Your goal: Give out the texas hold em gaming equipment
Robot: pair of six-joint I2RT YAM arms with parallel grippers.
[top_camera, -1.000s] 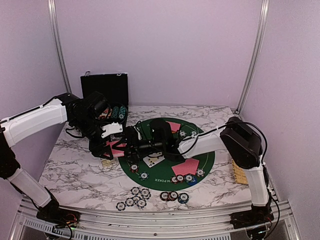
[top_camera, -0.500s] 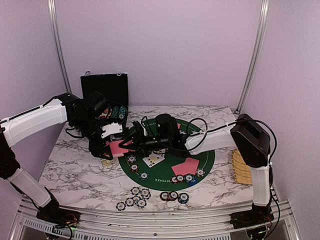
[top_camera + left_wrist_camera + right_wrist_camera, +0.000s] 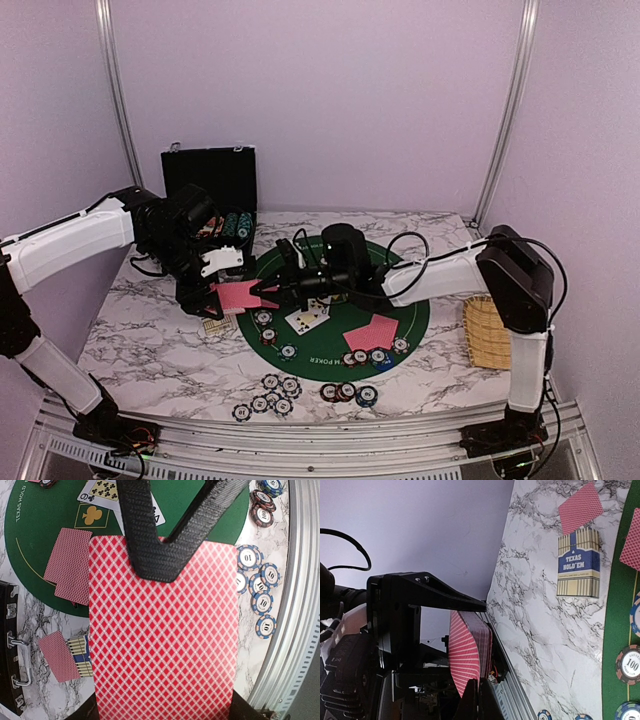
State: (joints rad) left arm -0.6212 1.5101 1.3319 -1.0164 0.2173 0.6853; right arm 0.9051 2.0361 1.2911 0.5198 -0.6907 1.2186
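Left end effector [image 3: 222,293] clamps the red-backed deck [image 3: 162,650]; right end effector [image 3: 271,292] pinched shut on the edge of its top card [image 3: 205,610], probably thin, slick, bendy.

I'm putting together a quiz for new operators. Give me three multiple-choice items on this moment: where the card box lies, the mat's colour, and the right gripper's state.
1. The card box lies: A on the marble table beside the mat; B on the mat; C in the black case.
2. The mat is: A blue; B green; C red.
3. The right gripper is: A open above chips; B shut on the woven tray; C shut on the red-backed cards.
Key: 1A, it rests on marble, off the mat; 2B, its felt is green; 3C, its fingers pinch the cards that the left gripper holds.
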